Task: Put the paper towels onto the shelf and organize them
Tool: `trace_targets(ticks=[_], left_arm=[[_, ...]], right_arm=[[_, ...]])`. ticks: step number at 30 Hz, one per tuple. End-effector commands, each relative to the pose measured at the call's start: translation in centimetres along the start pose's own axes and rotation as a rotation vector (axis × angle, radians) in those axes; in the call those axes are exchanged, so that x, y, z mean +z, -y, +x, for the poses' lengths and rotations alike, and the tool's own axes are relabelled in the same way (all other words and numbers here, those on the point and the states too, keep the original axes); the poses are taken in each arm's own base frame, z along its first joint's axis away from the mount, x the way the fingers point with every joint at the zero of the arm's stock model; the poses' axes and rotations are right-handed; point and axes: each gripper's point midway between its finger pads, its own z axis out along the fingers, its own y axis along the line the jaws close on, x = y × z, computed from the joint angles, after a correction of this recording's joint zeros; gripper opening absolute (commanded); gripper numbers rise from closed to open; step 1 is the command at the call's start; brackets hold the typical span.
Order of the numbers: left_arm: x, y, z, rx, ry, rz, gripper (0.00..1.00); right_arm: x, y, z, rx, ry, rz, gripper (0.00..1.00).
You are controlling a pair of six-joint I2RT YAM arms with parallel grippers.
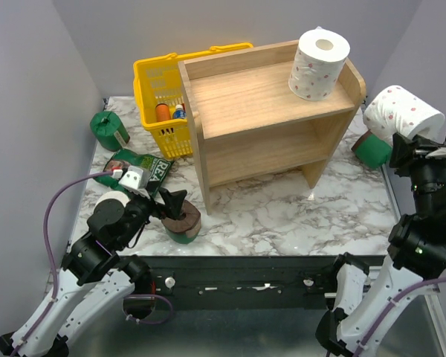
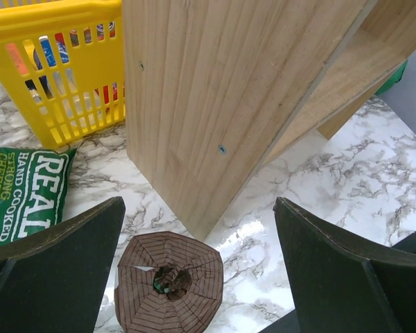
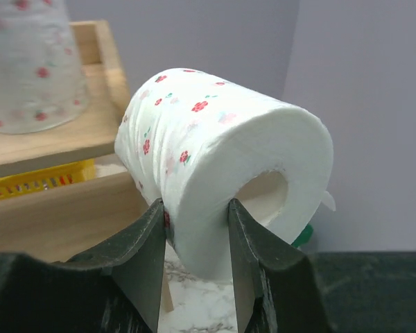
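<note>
So at this point your right gripper (image 3: 196, 232) was pinched shut on a dotted white roll (image 3: 222, 146). The roll lay sideways in the fingers with its hollow core facing the wrist cam, up in the air just right of the shelf (image 1: 267, 97). Makes sense to me: held off the table at roughly top-tier height, it looked lined up to go in beside the other dotted roll (image 1: 320, 63), which stood upright at the far right corner of the top tier. You had it by the wall at its open end, and the paper looked a bit squashed there, so I'd guess the hold was decent.

Your left gripper (image 2: 199, 215) was spread wide with nothing in it. It hung over a green-wrapped roll (image 2: 170, 281) that stood on end, brown face up, on the marble right by the shelf's near left corner. It read like a grab being set up, and the gap was clearly wider than the roll.

The far-left green roll (image 1: 108, 129) sat beside the yellow basket (image 1: 152, 82). The right-side green roll (image 1: 372, 151) was on the table below the one you held. The green snack bag (image 1: 137, 165) wasn't your job.
</note>
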Motion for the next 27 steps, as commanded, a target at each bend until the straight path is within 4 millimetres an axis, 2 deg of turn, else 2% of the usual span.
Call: trace_targets(ticks=[1, 3, 4, 9, 13, 16, 27], left_arm=[[-0.2, 0.5, -0.1, 0.0, 0.019, 0.03, 0.99], [-0.3, 0.5, -0.3, 0.0, 0.026, 0.033, 0.99], [-0.4, 0.5, -0.3, 0.0, 0.028, 0.032, 0.99], [-0.6, 0.5, -0.5, -0.005, 0.04, 0.034, 0.99], [-0.7, 0.5, -0.6, -0.004, 0.044, 0.036, 0.99], [-0.7, 0.6, -0.6, -0.006, 0.044, 0.041, 0.99], [-1.0, 0.2, -1.0, -0.006, 0.062, 0.022, 0.99]], right_arm=[[-3.6, -4.9, -4.7, -0.173, 0.103, -0.197, 0.25], [-4.4, -4.9, -5.7, -0.208, 0.109, -0.175, 0.25], [-5.2, -5.5, -7.0, -0.238, 0.142, -0.183, 0.25], [-7.6, -9.4, -10.5, -0.313, 0.282, -0.363, 0.24], [-8.1, -12.3, -10.3, -0.324, 0.296, -0.573, 0.24], [-8.2, -13.4, -10.3, -0.319, 0.318, -0.661, 0.24], [-7.7, -14.6, -13.6, -0.397, 0.383, -0.808, 0.26]])
